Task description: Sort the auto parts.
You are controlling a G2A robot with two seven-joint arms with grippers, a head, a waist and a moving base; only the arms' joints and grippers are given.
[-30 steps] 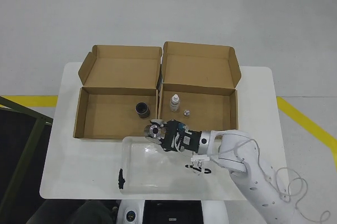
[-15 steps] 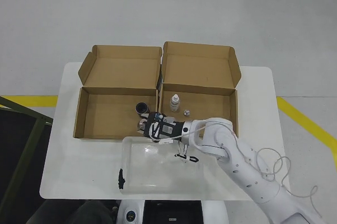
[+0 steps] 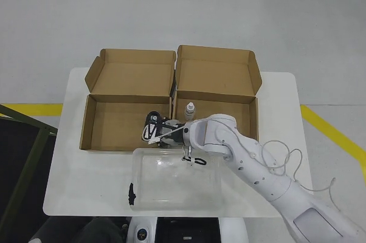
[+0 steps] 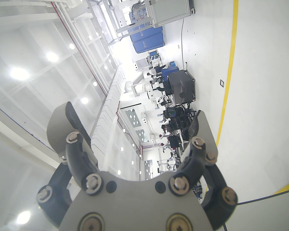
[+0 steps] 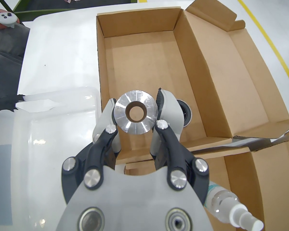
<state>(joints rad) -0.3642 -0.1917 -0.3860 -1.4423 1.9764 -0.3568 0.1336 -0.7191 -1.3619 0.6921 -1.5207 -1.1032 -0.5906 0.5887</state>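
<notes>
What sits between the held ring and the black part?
Right wrist view: a finger of the right gripper, clamped on the ring, partly hides the black part.

Top view was bright and evenly lit from overhead: the white surface (image 3: 64, 176) was close to washed out, the cardboard box (image 3: 113, 124) held only soft, short shadows along its walls, and the clear bin (image 3: 165, 188) carried faint reflections. Left wrist view faced rows of ceiling lamps (image 4: 19, 73) that flared into white haze, and the yellow floor line (image 4: 231, 73) bowed hard toward the edge. Right wrist view was well lit, with radial glints on the metal ring (image 5: 148, 111), streaky glare on the bin, and box walls curving near the frame edges.
</notes>
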